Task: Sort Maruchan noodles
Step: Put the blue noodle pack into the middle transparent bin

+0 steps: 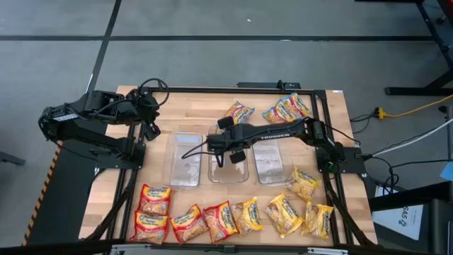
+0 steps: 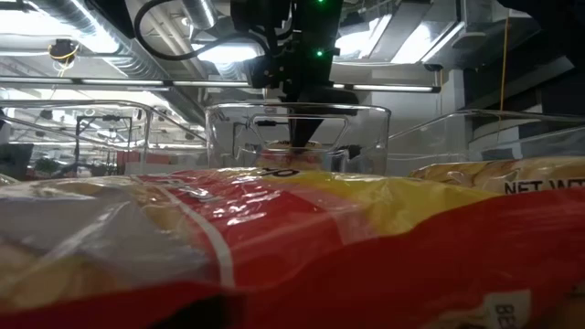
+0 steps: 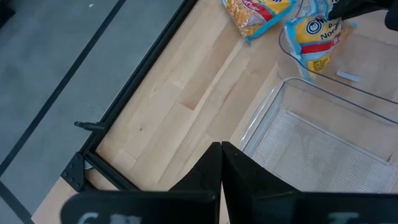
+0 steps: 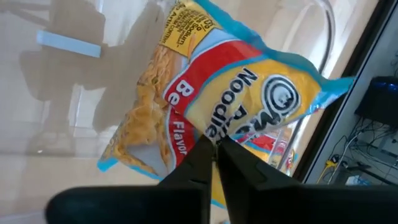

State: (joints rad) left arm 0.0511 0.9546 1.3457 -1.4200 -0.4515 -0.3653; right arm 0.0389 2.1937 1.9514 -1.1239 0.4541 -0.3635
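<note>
The right gripper pinches a blue-trimmed Maruchan noodle packet over the middle clear tub, the packet dangling just below its fingertips. A clean drop likely means lowering inside the tub's walls before letting go. Empty tubs flank it on either side. The left gripper, fingers pressed together and empty, waits beside the left tub

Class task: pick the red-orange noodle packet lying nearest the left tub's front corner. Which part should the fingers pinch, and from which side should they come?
Probably the crimped end seam of the red-orange packet, from straight above. It lies flat on the table, so there is no side face to grip; a neighbouring packet touches its front edge, while its rear edge faces the left tub.
</note>
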